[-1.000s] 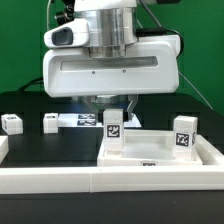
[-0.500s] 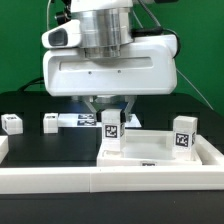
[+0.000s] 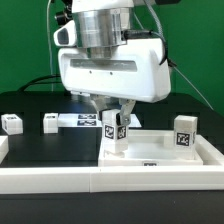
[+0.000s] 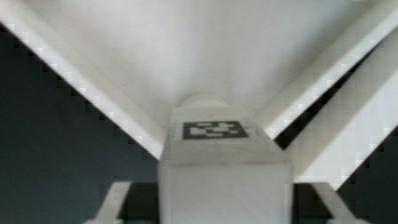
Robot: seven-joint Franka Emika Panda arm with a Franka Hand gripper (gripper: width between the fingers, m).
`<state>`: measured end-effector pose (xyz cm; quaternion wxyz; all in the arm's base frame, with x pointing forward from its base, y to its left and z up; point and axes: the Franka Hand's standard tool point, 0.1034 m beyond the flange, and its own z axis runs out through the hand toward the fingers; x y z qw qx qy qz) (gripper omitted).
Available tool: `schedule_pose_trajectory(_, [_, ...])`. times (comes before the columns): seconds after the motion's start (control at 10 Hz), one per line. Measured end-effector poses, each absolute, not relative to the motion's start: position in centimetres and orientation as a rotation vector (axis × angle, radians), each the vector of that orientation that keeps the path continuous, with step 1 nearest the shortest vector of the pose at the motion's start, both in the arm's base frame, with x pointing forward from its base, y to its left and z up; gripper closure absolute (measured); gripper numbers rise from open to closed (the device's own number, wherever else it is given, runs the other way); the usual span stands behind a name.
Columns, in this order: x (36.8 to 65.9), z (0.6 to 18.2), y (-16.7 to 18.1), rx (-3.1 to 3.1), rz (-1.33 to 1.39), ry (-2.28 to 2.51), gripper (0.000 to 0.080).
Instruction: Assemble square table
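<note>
turned since half a second ago, the gripper (image 3: 116,118) is seen clenched on the upright leg (image 3: 114,143) at a corner of the tray top (image 3: 160,168), so screwing-in is judged underway.

No words, numbers or brands can be read; only black-and-white square pattern tags stand on the legs (image 3: 183,136) and the marker board (image 3: 80,121)

Four peg legs: far-left leg (image 3: 12,123), second leg (image 3: 50,122) beside it, centre leg (image 3: 116,132), right leg (image 3: 183,136). One square tabletop (image 3: 205,150). One marker board (image 3: 85,120). One border rail (image 3: 50,182) along the bottom.
</note>
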<state>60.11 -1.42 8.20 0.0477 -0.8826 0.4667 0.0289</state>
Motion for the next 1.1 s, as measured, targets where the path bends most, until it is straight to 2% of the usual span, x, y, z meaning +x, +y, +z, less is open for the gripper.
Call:
schedule_pose_trajectory(0.4, [60.2, 8.1, -0.5, -2.393, 0.107, 1.902, 0.0509])
schedule_pose_trajectory(1.0, [60.2, 8.1, -0.2, -2.267, 0.113, 2.048, 0.0502])
schedule_pose_trajectory(1.1, [60.2, 8.1, -0.1, -2.294, 0.114, 2.018, 0.0335])
